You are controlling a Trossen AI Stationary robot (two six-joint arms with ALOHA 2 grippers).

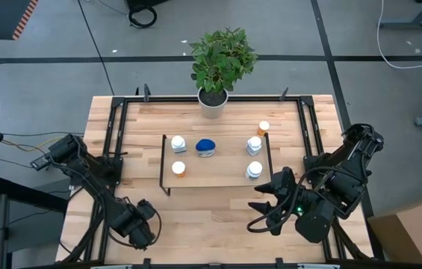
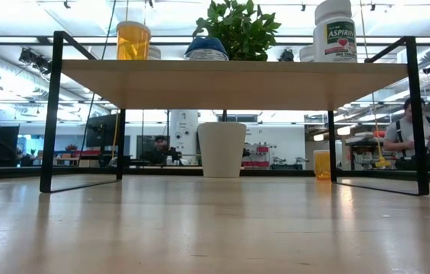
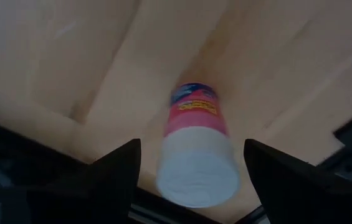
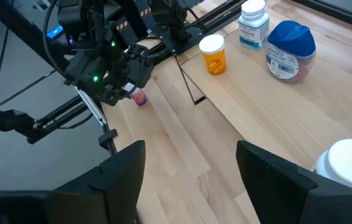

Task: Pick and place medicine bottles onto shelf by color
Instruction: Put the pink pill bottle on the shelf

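A small pink bottle (image 3: pixel 195 124) with a white cap (image 3: pixel 197 175) stands upright on the tabletop near the table's near left corner. My left gripper (image 3: pixel 191 149) points down over it, open, one finger on each side of the cap with a gap to both. The right wrist view shows the same bottle (image 4: pixel 139 98) under that gripper (image 4: pixel 129 87). In the high view the gripper (image 1: pixel 143 228) hides it. My right gripper (image 1: pixel 263 205) hangs open above the near right of the table. The shelf (image 1: pixel 218 178) carries two orange-or-white bottles at its left, a blue one (image 1: pixel 206 147) and two white ones at its right.
A potted plant (image 1: pixel 214 97) stands at the table's far edge, behind the shelf. An orange bottle (image 1: pixel 263 128) stands on the table just beyond the shelf's far right corner. Black rails (image 1: pixel 117 149) run along the table's sides. People (image 2: pixel 416 133) show in the room behind.
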